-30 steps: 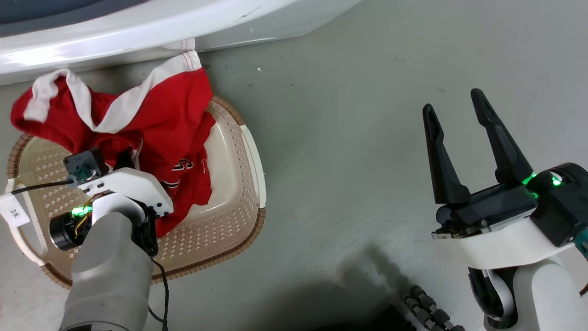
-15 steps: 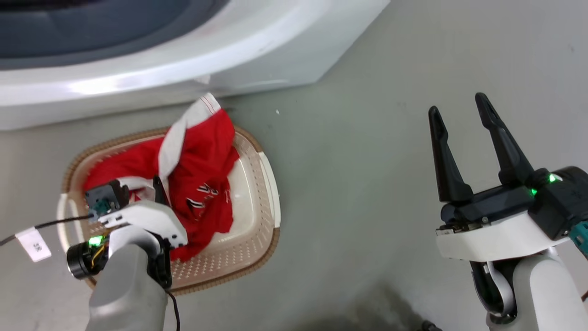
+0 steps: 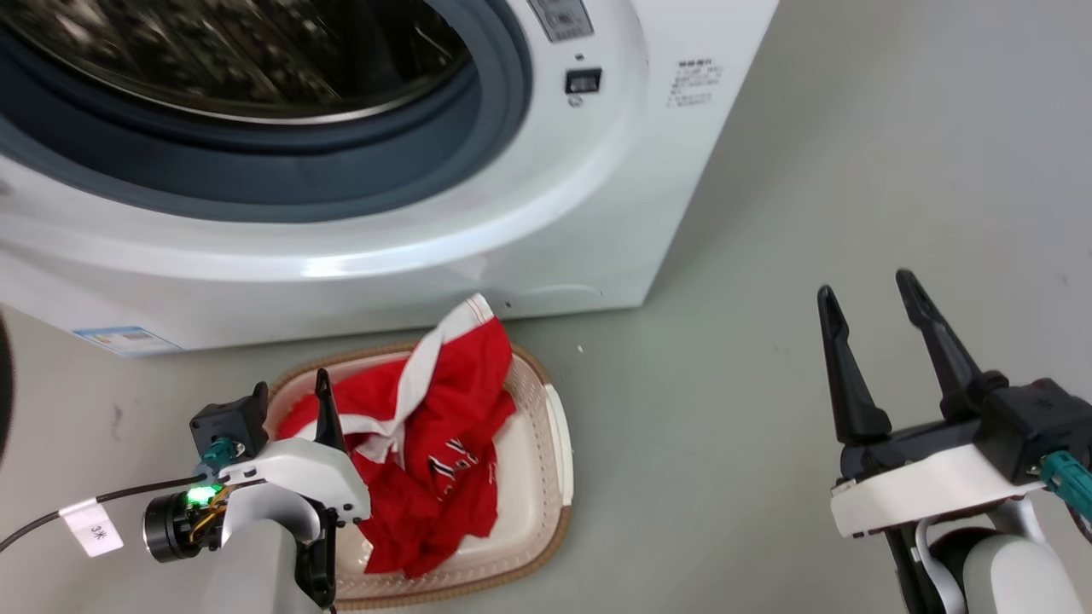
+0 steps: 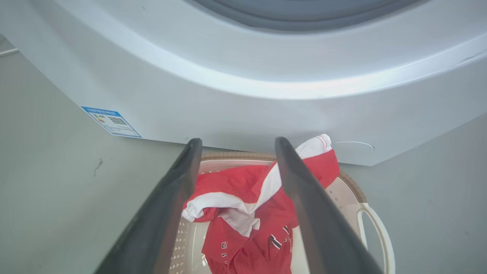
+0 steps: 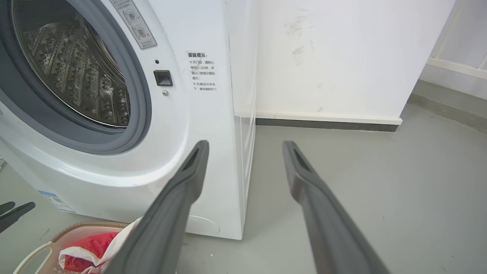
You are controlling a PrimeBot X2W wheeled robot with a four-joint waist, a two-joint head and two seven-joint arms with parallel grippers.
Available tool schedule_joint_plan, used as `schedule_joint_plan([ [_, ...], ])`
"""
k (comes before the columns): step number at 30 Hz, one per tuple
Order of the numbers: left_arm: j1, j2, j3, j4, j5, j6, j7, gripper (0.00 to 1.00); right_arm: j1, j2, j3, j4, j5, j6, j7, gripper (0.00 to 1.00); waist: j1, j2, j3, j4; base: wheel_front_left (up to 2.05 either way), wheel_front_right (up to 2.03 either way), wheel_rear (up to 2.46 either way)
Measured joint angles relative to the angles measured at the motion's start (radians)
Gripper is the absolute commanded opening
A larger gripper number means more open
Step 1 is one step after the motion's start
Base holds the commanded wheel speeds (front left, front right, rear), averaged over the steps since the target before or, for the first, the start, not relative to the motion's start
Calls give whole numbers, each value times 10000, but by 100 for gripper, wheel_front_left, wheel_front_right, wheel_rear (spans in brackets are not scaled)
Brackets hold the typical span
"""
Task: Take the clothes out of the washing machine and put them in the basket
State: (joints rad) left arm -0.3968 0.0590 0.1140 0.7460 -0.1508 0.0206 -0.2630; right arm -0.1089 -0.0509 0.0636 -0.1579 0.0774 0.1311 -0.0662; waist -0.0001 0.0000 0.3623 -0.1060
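Sitting in the basket (image 3: 559,443), clothes (image 3: 426,460) pile up toward its far rim, right against the washer (image 3: 426,247). Left gripper (image 4: 237,141) is spread at its left edge, right gripper (image 3: 863,283) spread over the floor (image 3: 725,384).

- Head view: high up, looking down on the washing machine (image 3: 554,213) front and the basket (image 3: 559,443).
- Left wrist view: close over the basket, facing the machine.
- Right wrist view: further right, near level; shares both.

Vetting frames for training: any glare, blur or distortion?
Head view: glare band across the washing machine below the porthole, otherwise sharp. Left wrist view: same glare, close fingers soft. Right wrist view: even light, drum crisp, wall edges barely bowed.
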Motion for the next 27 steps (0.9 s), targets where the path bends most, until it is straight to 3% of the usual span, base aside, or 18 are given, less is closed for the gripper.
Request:
schedule_joint_plan([
  [13, 1157, -71, -669, -2882, 385, -113, 2, 100, 913, 0, -326, 224, -63, 0, 148, 100, -1, 0, -1923, 768, 0, 0, 0],
  [27, 2664, -48, -1615, -5216, 848, 75, 48, 100, 1792, 0, -552, 259, -100, 0, 234, 100, -1, 0, -3024, 1131, 0, 0, 0],
])
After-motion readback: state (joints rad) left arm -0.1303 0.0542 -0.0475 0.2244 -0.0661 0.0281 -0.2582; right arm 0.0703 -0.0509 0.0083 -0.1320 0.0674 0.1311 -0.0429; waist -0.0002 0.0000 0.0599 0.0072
